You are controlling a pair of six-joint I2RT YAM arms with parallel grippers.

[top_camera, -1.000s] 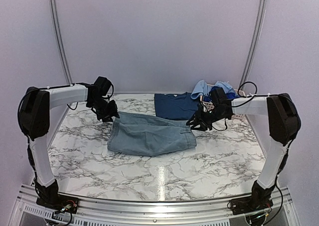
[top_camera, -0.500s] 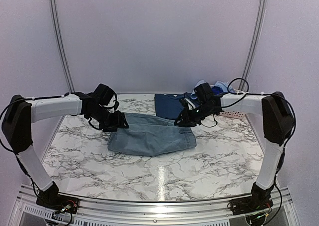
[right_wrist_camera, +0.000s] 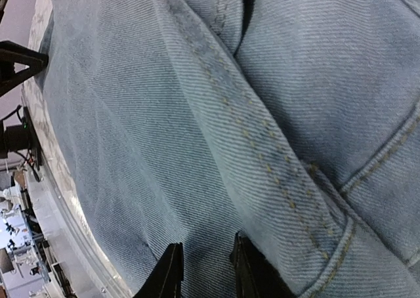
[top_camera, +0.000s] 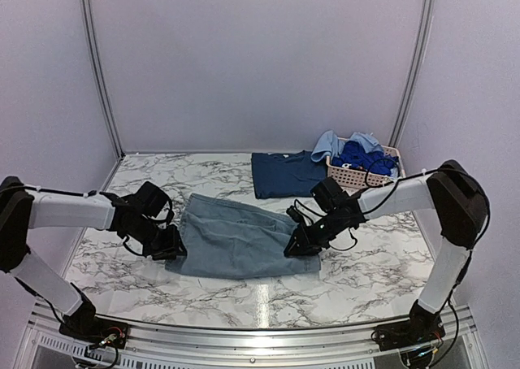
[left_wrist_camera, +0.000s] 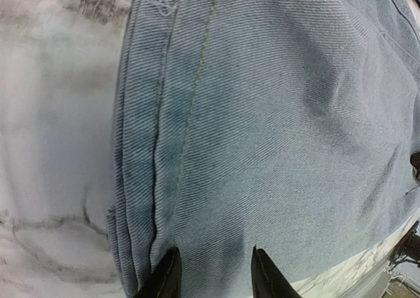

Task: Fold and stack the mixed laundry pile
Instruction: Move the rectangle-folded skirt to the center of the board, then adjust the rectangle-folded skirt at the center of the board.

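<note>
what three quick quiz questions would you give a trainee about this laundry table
1. True or false: the navy shirt lies inside the pink basket.
2. Which garment are both grippers' fingertips at? A navy shirt; B light-blue denim piece; C none, both hang in the air.
3. Which edge of that garment is the left gripper at, and which the right gripper?
Key: 1 false, it lies flat on the marble table beside the basket. 2 B. 3 left gripper at its left edge, right gripper at its right edge.
</note>
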